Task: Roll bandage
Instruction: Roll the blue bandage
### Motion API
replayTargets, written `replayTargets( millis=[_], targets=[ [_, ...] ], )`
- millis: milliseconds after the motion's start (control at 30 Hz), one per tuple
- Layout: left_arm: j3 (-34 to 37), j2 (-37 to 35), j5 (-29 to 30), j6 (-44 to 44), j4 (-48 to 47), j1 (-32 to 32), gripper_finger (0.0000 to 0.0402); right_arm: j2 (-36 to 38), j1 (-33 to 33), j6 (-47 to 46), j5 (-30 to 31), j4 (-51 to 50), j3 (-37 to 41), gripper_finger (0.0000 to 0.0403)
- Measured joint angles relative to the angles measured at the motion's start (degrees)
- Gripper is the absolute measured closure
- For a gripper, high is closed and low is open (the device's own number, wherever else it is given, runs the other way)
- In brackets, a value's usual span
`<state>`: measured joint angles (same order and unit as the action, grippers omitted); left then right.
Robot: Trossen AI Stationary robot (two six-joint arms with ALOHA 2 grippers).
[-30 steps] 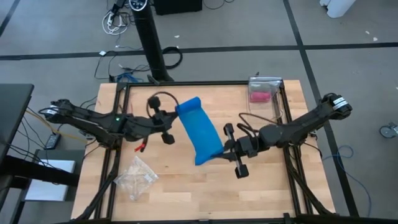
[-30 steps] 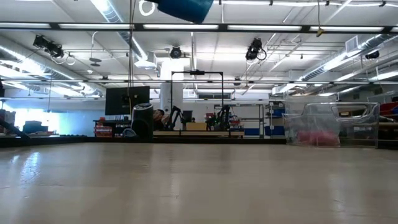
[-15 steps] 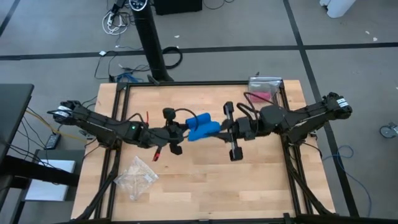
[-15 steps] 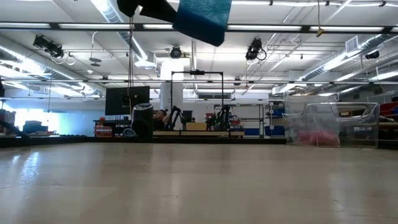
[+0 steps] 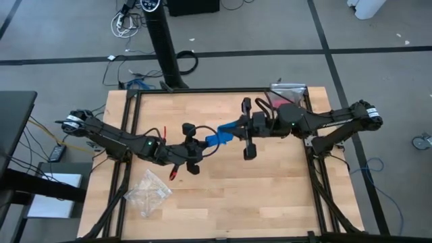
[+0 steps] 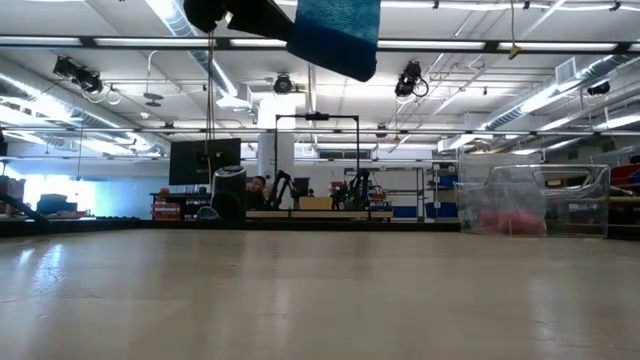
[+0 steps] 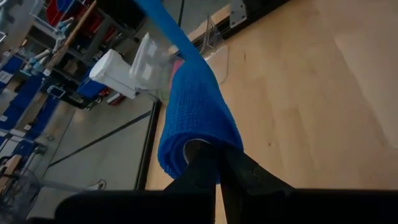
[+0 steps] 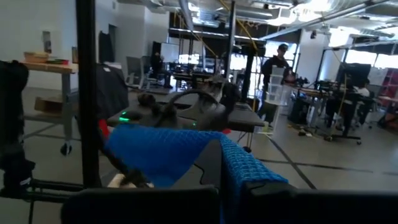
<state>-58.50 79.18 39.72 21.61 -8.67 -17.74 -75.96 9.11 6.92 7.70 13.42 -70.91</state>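
Observation:
The bright blue bandage (image 5: 220, 135) hangs in the air between my two grippers as a roll at my left gripper, with a loose strip running to my right gripper. In the low view it shows high above the table (image 6: 335, 30). My left gripper (image 5: 195, 146) is shut on its near-left end. My right gripper (image 5: 247, 128) is shut on its far-right end. In the left wrist view the bandage (image 7: 193, 112) is rolled up at my fingertips and runs on as a narrow strip toward the right gripper. In the right wrist view the bandage (image 8: 165, 152) spreads out in front of my fingers. My left gripper pinches the bandage's near-left end (image 7: 200, 144) between its two fingers, coming level from the table's left. The cloth is rolled up at the fingertips in more than one layer. The bandage is lifted clear of the table. My right gripper pinches the bandage's far-right end (image 8: 231, 160) between its two fingers, coming level from the table's right. The cloth is bunched at the fingers and fans out beyond them. It is lifted clear of the table.
A clear box with a pink roll (image 5: 283, 102) stands at the table's far right corner and shows in the low view (image 6: 535, 205). A clear plastic bag (image 5: 148, 192) lies near the front left. Bare wood (image 5: 270, 196) lies under and in front of the grippers.
The bandage, a wide flat strip a second ago, is now partly wound in a roll at my left gripper, with a shorter loose strip running to my right gripper. My right gripper has moved toward the far edge and the left. My left gripper has moved toward the right and the near edge. Both stay shut on the bandage.

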Motion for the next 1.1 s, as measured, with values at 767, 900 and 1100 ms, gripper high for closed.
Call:
replayTargets(
  millis=[767, 900, 1100],
  targets=[
    [-0.05, 3.77, -2.62, 0.85, 3.41, -1.17, 0.0394, -0.04, -9.86, -8.22, -2.01, -5.50, 0.00, 0.0403],
    [-0.05, 3.77, -4.08, 0.85, 3.34, -1.42, 0.0394, -0.04, -12.11, -8.64, -2.03, -7.54, 0.00, 0.0403],
    [-0.04, 3.77, -5.94, 0.84, 5.35, -1.73, 0.0394, -0.37, -15.34, -10.47, -5.12, -8.36, 0.00, 0.0403]
  ],
)
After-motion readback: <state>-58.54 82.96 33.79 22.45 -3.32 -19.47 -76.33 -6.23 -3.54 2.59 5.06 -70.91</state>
